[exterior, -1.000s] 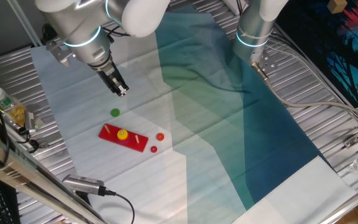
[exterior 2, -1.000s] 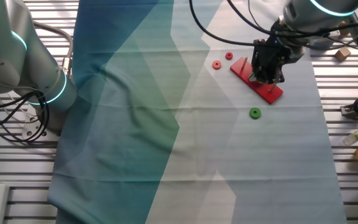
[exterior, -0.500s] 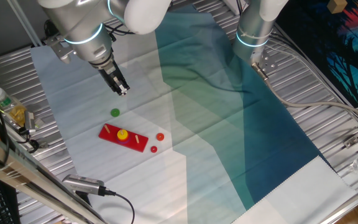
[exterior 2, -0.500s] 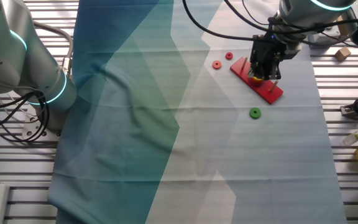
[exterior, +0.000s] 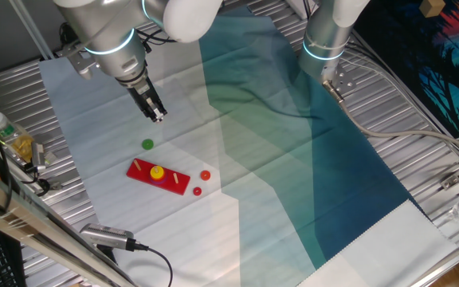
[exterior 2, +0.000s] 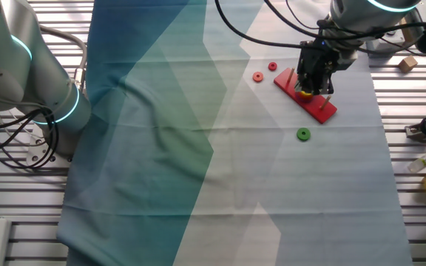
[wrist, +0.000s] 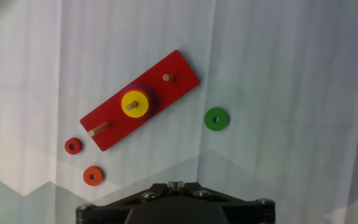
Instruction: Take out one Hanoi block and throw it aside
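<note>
The green Hanoi block (exterior: 147, 144) lies flat on the white cloth beside the red peg base (exterior: 158, 176); it also shows in the other fixed view (exterior 2: 303, 134) and the hand view (wrist: 215, 119). The base (wrist: 140, 99) carries a yellow disc (wrist: 134, 103) on its middle peg. My gripper (exterior: 157, 116) hangs well above the cloth, up and away from the green block, jaws closed together and empty. In the other fixed view it (exterior 2: 324, 94) stands over the base. In the hand view only its closed tips (wrist: 175, 185) show at the bottom edge.
Two small discs, one red and one orange, lie on the cloth next to the base. A second arm (exterior: 325, 40) stands at the back. A bottle (exterior: 6, 131) and tools lie at the left table edge. Teal cloth covers the right side.
The gripper has risen a little and drifted slightly away from the base. The discs and base have not moved.
</note>
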`<state>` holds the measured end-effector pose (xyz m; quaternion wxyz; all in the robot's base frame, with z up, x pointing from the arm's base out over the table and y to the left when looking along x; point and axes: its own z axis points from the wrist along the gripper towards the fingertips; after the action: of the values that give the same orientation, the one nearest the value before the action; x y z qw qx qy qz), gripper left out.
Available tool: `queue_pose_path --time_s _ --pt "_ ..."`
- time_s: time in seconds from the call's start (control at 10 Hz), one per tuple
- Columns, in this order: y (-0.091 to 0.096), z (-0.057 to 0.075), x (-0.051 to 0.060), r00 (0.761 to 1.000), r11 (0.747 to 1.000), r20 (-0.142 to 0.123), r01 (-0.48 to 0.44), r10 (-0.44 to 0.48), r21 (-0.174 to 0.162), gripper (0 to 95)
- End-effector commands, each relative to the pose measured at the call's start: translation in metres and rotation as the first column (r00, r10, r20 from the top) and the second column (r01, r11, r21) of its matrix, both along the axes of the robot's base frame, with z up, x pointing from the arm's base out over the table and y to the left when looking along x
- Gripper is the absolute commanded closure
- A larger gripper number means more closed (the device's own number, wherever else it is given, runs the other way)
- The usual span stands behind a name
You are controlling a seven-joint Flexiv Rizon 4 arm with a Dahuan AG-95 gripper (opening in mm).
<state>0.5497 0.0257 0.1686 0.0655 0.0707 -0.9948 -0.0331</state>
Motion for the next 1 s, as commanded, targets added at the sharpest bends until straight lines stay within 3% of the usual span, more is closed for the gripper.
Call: queue_pose_path --time_s 0.1,1.0 --pt "0.0003 0.0007 -0.0006 1.0 1.0 0.001 0.028 -0.028 -0.002 95.0" --pt "0.0021 0.004 -0.003 1.0 1.0 0.014 -0.003 0.003 0.018 95.0"
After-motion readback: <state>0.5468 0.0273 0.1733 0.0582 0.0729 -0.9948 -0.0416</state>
